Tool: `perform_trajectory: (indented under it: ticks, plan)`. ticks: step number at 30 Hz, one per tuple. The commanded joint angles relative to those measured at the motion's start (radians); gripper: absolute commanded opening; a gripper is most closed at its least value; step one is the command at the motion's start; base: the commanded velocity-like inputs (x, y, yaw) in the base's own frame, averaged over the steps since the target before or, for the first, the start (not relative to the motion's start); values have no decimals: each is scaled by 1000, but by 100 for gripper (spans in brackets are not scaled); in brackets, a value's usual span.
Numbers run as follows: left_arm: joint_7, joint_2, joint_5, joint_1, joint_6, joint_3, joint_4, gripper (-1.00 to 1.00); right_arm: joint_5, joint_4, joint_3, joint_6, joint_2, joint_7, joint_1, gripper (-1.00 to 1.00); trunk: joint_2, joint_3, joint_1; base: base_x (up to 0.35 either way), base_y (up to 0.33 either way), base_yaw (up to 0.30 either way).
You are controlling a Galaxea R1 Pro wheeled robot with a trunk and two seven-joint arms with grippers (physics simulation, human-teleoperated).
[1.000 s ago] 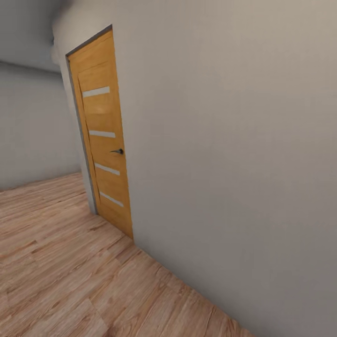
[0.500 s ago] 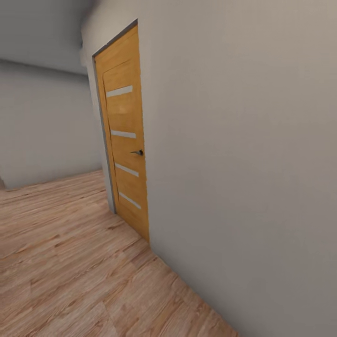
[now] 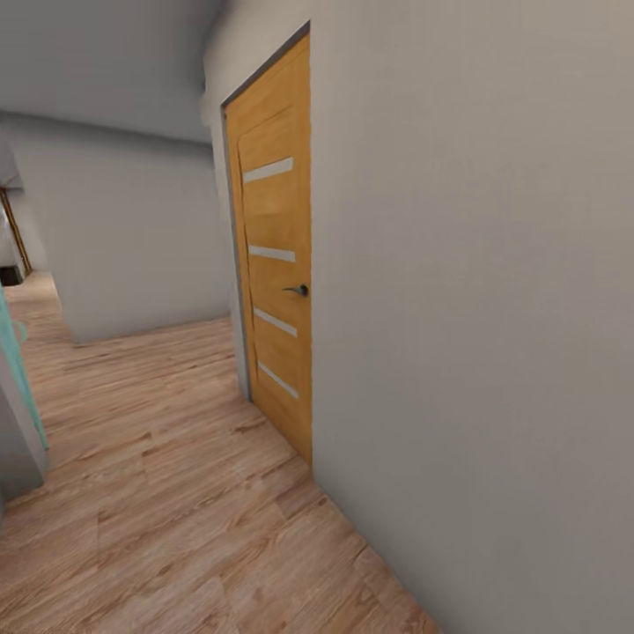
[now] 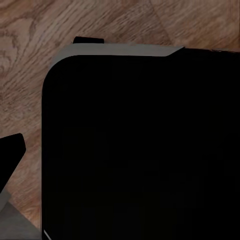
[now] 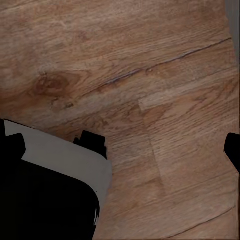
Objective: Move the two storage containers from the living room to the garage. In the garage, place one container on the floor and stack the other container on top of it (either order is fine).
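Risk of clipping the pale wall (image 3: 475, 308) or the shut wooden door (image 3: 277, 264) close on the right while rolling over plank floor (image 3: 158, 493). Teal-edged corner (image 3: 19, 387) narrowing the left. No storage containers in sight. End effector states: right open and empty, left cannot tell.

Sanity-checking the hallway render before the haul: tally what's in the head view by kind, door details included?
Wooden door: 1
Pale strips on that door: 4
Door handle: 1
Teal panel at the view's left edge: 1
Total: 7
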Motion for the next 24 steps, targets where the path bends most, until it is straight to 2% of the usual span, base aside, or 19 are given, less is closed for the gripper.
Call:
perform_trajectory:
  ticks: [1,24]
  plan:
    - [0,0,8,0,-2,0,0,100,-10,3,9,-6,1,0,-1,100,0,-1,0,234,0,271]
    - [0,0,8,0,-4,0,0,100,-10,4,9,-6,1,0,-1,100,0,-1,0,206,0,271]
